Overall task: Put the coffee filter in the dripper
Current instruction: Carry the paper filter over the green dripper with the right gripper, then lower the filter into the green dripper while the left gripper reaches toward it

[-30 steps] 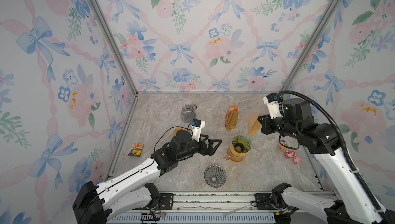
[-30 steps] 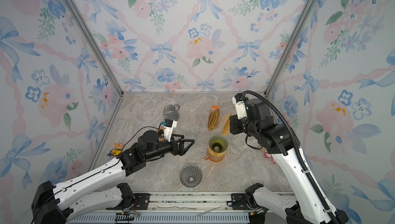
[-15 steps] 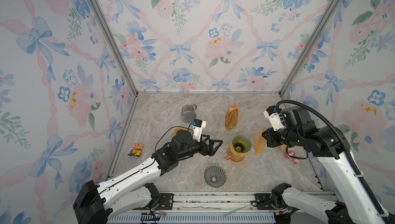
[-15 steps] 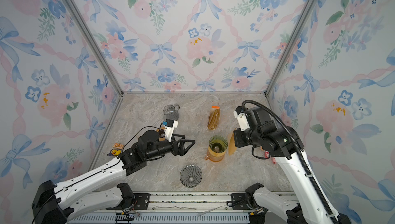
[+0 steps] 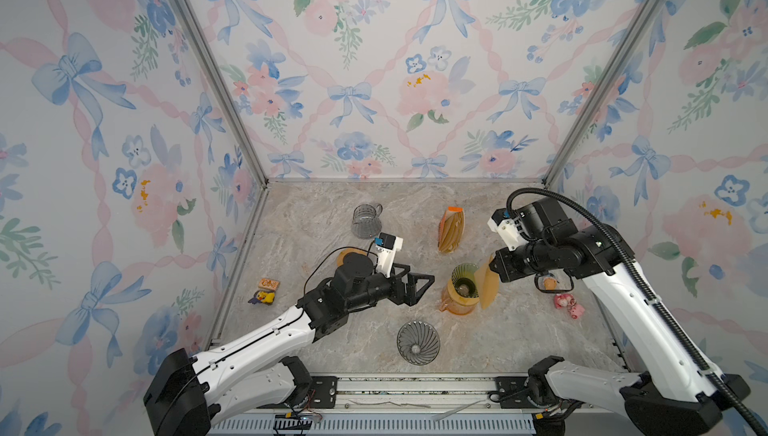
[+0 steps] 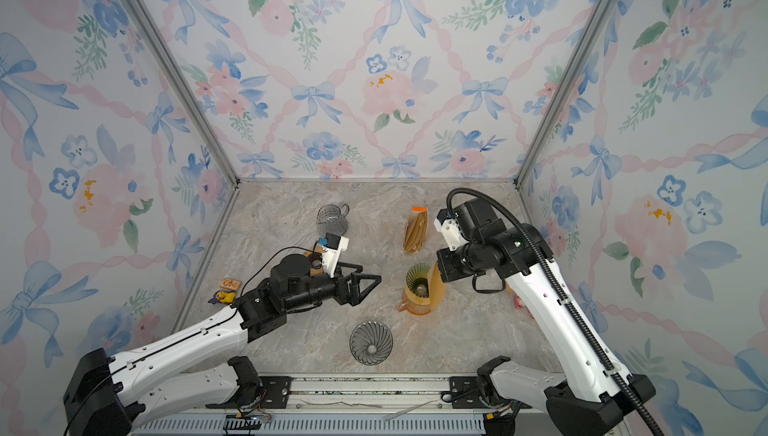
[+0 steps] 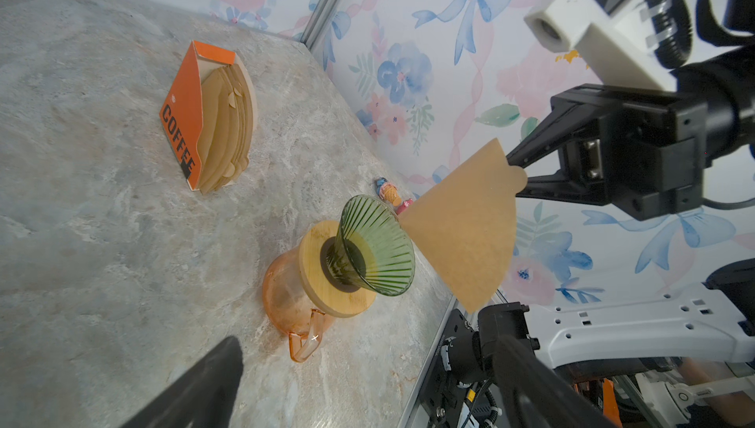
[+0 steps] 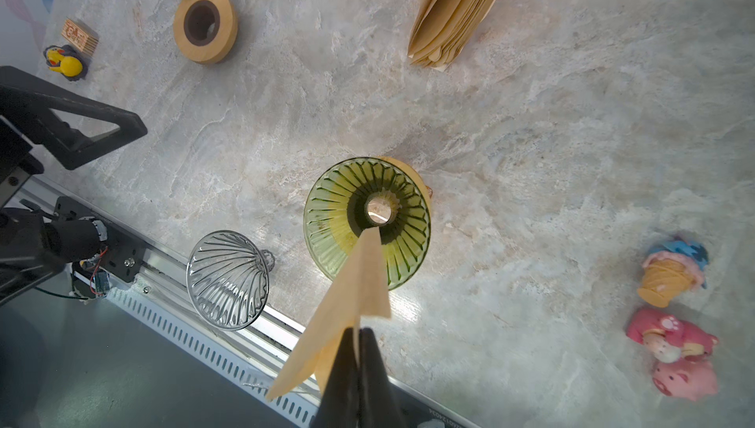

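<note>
Brown paper filter (image 7: 465, 226), clenched in right tool (image 7: 515, 172), points tip-down toward green dripper (image 7: 376, 246).

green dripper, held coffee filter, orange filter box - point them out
green dripper (image 7: 378, 242), left wrist view, ribbed glass cone
coffee filter (image 7: 465, 226), left wrist view, middle of the paper
orange filter box (image 7: 179, 119), left wrist view, printed side

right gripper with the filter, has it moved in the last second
Yes. The right gripper, shut on the coffee filter, came from beside the filter box forward, next to the green dripper.
</note>
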Robot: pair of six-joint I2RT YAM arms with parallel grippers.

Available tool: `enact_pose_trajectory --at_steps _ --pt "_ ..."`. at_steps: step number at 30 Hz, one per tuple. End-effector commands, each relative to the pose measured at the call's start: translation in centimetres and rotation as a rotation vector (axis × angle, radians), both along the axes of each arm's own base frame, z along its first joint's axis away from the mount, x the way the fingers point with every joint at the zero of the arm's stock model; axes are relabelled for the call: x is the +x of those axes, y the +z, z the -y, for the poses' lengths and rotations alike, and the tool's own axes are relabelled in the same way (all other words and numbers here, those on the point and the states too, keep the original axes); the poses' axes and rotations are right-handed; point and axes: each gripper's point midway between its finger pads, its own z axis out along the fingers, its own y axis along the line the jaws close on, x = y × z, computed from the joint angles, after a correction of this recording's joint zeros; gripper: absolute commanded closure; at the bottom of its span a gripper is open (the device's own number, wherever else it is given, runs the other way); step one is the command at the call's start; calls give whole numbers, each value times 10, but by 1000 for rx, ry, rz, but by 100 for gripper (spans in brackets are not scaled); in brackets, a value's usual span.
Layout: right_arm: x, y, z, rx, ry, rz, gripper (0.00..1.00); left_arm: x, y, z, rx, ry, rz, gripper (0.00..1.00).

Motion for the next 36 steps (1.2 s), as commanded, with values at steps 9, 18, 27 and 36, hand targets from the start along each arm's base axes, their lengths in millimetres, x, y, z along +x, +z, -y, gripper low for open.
enact_pose_trajectory --at_steps 9,18,27,36 --pt "21 -32 -16 -18 22 -79 94 4 4 12 8 -25 18 2" --pt "33 -47 -9 -43 -17 -110 81 4 8 28 79 -33 35 2" --pt "32 -42 4 -79 -74 -64 59 14 1 40 184 -1 21 2" --pt "29 -29 12 -49 -159 -6 40 33 -25 45 364 54 -68 2"
